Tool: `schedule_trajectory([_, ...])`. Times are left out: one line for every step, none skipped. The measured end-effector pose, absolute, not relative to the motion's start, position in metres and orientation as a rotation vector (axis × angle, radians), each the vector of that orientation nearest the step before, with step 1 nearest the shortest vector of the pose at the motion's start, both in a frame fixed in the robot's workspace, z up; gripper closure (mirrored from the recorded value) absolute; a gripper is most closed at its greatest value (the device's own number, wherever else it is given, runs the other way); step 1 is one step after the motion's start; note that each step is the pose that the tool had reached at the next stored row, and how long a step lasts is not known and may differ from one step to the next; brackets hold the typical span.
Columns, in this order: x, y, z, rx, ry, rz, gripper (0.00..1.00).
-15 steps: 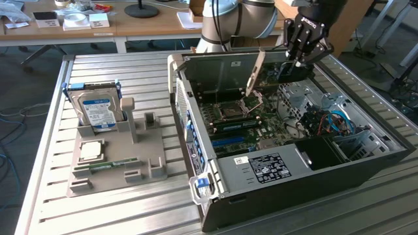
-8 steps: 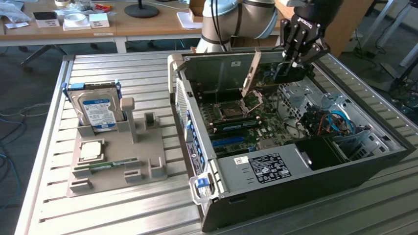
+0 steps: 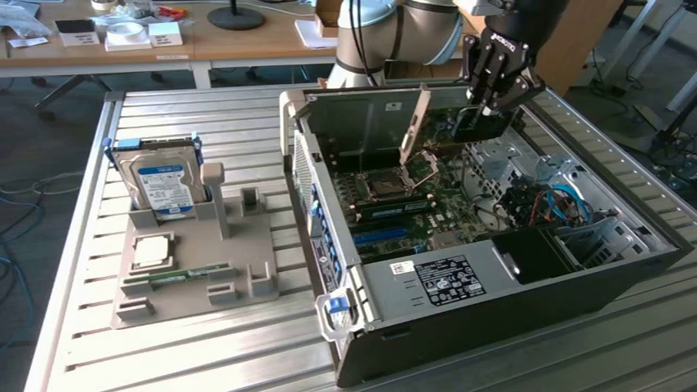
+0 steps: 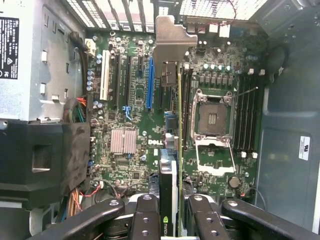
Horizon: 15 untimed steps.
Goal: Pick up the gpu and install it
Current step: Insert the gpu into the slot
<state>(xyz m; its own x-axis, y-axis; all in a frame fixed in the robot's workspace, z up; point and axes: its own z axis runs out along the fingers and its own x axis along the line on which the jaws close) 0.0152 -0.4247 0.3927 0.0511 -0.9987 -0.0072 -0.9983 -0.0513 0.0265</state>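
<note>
Wrist view is showing the gripper (image 4: 172, 216) with its jaws drawn narrow on the gpu (image 4: 169, 175), holding it edge-on above the motherboard (image 4: 125, 100) inside the open computer case (image 3: 610, 269). The card is hanging beside the blue slot (image 4: 150, 82) rather than over it, so, as a judgement, pressing down from here is risking the card's edge landing on bare board. Its metal bracket (image 4: 170, 42) is sitting near the slotted rear wall (image 4: 110, 10) and could be catching there. The open processor socket (image 4: 212, 117) is lying just beside the card's line. Room is looking tight toward the rear wall and freer above the board.
</note>
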Motion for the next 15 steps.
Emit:
schedule_trajectory([0.0147,-0.4247,0.3924,2.267,-2.154,-0.036,0.73])
schedule_trajectory([0.0144,-0.4247,0.3923,2.267,-2.154,-0.036,0.73])
schedule_trajectory([0.0144,-0.4248,0.3923,2.267,-2.154,-0.036,0.73])
schedule_trajectory([0.0144,-0.4248,0.3923,2.267,-2.154,-0.036,0.73])
schedule_trajectory([0.0144,-0.4247,0.3922,2.267,-2.154,-0.036,0.73])
schedule_trajectory([0.0144,-0.4247,0.3922,2.267,-2.154,-0.036,0.73])
schedule_trajectory([0.0144,-0.4247,0.3922,2.267,-2.154,-0.036,0.73])
schedule_trajectory([0.0144,-0.4247,0.3922,2.267,-2.154,-0.036,0.73])
schedule_trajectory([0.0144,-0.4247,0.3921,2.267,-2.154,-0.036,0.73])
schedule_trajectory([0.0144,-0.4247,0.3914,2.267,-2.154,-0.037,0.73])
schedule_trajectory([0.0144,-0.4247,0.3906,2.267,-2.154,-0.037,0.73])
schedule_trajectory([0.0144,-0.4247,0.3898,2.267,-2.154,-0.037,0.73])
schedule_trajectory([0.0144,-0.4247,0.3893,2.267,-2.154,-0.036,0.73])
schedule_trajectory([0.0144,-0.4247,0.3889,2.267,-2.154,-0.036,0.73])
schedule_trajectory([0.0144,-0.4247,0.3886,2.267,-2.154,-0.036,0.73])
